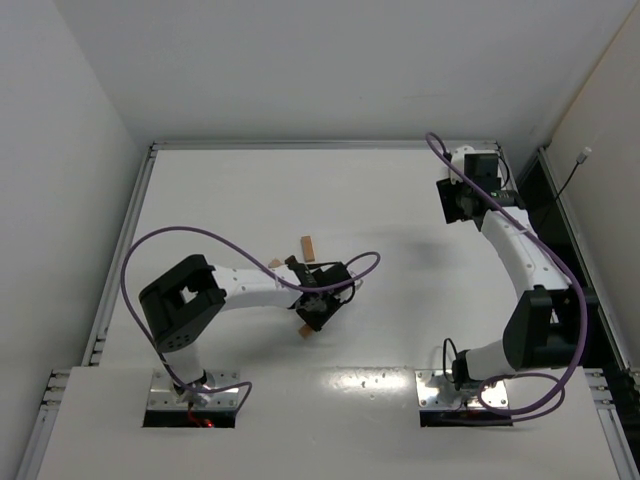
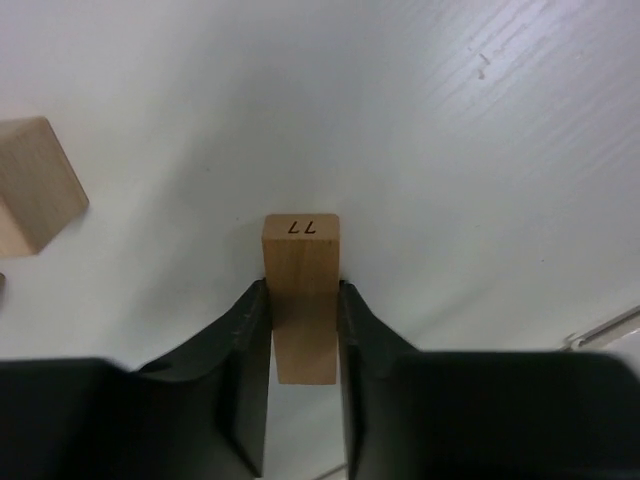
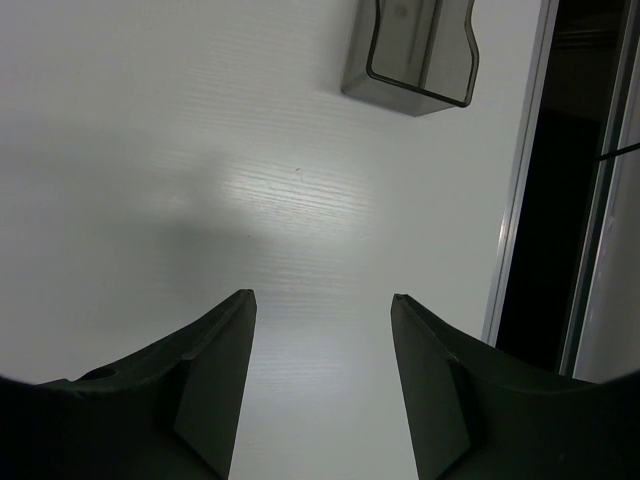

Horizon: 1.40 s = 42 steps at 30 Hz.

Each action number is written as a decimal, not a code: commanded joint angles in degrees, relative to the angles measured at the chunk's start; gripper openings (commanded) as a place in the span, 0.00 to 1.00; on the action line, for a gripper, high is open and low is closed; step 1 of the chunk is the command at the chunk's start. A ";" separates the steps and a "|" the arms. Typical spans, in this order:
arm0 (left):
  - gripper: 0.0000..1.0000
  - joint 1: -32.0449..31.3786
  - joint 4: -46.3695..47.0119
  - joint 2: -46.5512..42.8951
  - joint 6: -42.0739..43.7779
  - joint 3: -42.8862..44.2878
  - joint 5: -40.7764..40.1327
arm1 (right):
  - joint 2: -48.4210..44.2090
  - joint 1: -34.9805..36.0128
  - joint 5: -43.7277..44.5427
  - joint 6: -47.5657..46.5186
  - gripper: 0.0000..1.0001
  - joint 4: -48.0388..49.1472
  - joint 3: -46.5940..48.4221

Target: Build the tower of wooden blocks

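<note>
Bare worktop [image 1: 400,330] spreads on all sides of the left claw [image 2: 300,292], which sits near the middle, well away from every edge. It is clamped on 1 wood block [image 2: 300,250] marked "77". Another loose block [image 1: 309,248] lies near, toward the far edge. The right claw [image 3: 320,300] gapes with nothing in it by the far right corner, near a translucent grey container [image 3: 410,60].

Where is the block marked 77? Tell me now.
Left wrist view, centre: the marked block sits pinched in the left gripper, with another wooden block at the frame's left edge. From above, that is left of centre on the table.
</note>
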 commanded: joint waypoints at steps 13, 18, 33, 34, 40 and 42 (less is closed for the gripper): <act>0.00 2.13 -2.22 1.81 -2.86 23.21 -3.89 | 0.19 -0.16 -2.52 2.38 0.52 0.52 1.21; 0.00 4.94 -5.72 6.46 -6.27 36.49 -10.74 | 0.80 -0.16 -3.66 4.05 0.52 -0.01 1.74; 0.00 25.77 -7.58 17.54 -10.59 40.72 -20.24 | 1.33 0.37 -5.86 5.64 0.52 -1.06 1.13; 0.00 27.26 -7.06 17.55 -10.59 40.73 -20.25 | 1.33 0.37 -5.86 5.64 0.52 -1.06 0.60; 0.00 30.26 -7.05 18.78 -10.59 37.05 -18.42 | 1.86 0.37 -6.39 5.64 0.52 -1.06 1.13; 0.00 30.26 -5.83 18.78 -10.59 32.76 -15.17 | 2.38 0.37 -6.39 6.16 0.52 -1.06 1.74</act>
